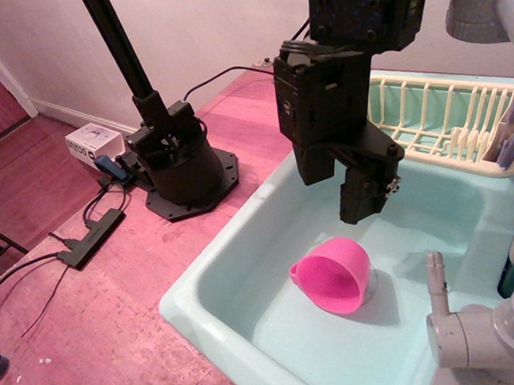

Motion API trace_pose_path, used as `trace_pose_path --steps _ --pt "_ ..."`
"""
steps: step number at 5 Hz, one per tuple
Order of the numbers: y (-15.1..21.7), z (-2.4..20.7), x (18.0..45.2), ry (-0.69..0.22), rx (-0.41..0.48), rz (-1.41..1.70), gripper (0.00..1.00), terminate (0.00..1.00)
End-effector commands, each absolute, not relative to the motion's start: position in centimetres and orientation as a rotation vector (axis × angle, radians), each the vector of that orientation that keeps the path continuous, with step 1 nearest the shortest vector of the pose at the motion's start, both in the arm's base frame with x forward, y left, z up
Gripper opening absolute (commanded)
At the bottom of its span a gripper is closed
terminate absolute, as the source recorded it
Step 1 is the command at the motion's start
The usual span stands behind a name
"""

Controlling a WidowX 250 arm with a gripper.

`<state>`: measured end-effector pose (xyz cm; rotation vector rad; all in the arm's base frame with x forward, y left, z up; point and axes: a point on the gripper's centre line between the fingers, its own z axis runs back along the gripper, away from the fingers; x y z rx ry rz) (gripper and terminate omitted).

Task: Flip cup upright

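Note:
The bright pink cup [332, 276] lies on its side on the floor of the pale turquoise sink [235, 271], its open mouth facing the front left and a small tab on its rim at the left. My black gripper [339, 197] hangs above and just behind the cup, apart from it. Its two fingers [363, 191] point down with a gap between them and hold nothing.
A cream dish rack [438, 118] sits at the sink's back right. A grey faucet [471, 332] stands at the front right. A black stand base [182, 166], a power strip [91, 238] and a white box [91, 142] lie on the pink surface at the left.

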<state>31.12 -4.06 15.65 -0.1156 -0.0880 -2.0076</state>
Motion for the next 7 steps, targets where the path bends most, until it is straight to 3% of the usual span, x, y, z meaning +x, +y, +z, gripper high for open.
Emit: trace_pose_path --steps 1,2,4,5,7 --pt "-4.1 15.7 31.1 -0.088 -0.116 -2.008 1.0 0.0" --pt "-4.8 15.8 32.5 -0.082 -0.104 -2.215 1.0 0.0" --pt "-7.8 15.5 34.2 -0.177 -0.09 -2.44 1.0 0.0" --pt "-8.9 15.3 33.6 -0.205 -0.112 -2.492 1.0 0.0" --pt "-8.6 13.2 29.7 -0.234 -0.161 -2.473 1.0 0.0"
